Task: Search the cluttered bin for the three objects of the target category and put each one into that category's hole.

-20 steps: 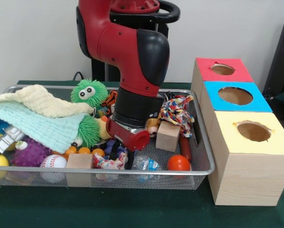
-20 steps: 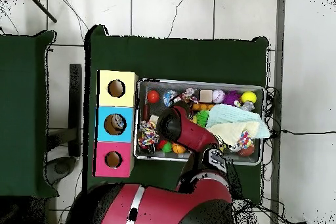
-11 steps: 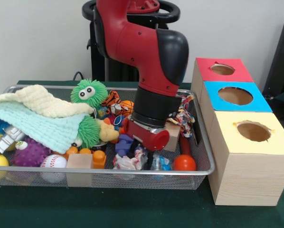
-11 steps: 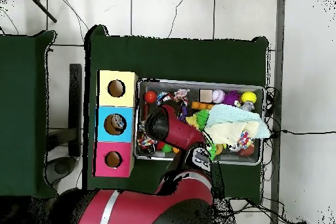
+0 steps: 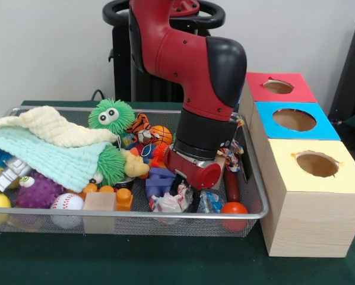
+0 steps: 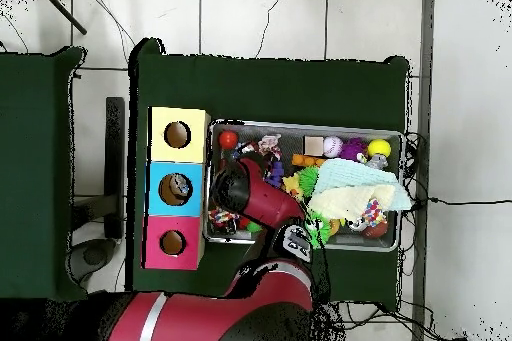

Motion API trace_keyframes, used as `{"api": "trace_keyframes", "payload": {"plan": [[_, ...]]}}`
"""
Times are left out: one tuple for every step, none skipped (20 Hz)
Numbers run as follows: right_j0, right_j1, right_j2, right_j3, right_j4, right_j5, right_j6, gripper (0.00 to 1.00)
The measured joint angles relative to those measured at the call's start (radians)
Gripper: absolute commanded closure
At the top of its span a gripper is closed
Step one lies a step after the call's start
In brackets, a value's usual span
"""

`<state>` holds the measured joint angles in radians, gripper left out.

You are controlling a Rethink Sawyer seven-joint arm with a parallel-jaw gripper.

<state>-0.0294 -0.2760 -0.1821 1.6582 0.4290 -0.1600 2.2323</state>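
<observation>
The arm's wrist (image 5: 195, 160) is lowered into the wire bin (image 5: 257, 196) at its end nearest the three boxes (image 5: 296, 119). The gripper beneath it is open. A red ball (image 5: 233, 209) lies just beside the wrist.

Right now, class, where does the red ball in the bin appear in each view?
Front view: red ball at the bin's near right corner, beside the yellow box.
Overhead view: red ball at the bin's upper left corner.
Shared landmark: yellow box.
</observation>
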Motion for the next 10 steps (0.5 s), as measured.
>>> {"api": "trace_keyframes", "payload": {"plan": [[-0.001,0.000,0.002,0.001,0.003,0.000,0.000,0.00],[-0.005,0.000,0.006,0.002,0.010,0.000,0.000,0.00],[-0.007,0.000,0.008,0.003,0.012,0.000,0.000,0.00],[-0.010,-0.001,0.011,0.004,0.015,0.000,0.000,0.00],[-0.011,-0.001,0.011,0.005,0.017,0.000,0.000,0.00],[-0.011,-0.002,0.011,0.006,0.021,0.000,0.000,0.00],[-0.011,-0.002,0.011,0.007,0.023,0.000,0.000,0.00],[-0.011,-0.003,0.012,0.008,0.028,0.000,0.000,0.00],[-0.012,-0.003,0.012,0.009,0.031,0.000,0.000,0.00],[-0.012,-0.003,0.014,0.011,0.035,0.000,0.000,0.00]]}}
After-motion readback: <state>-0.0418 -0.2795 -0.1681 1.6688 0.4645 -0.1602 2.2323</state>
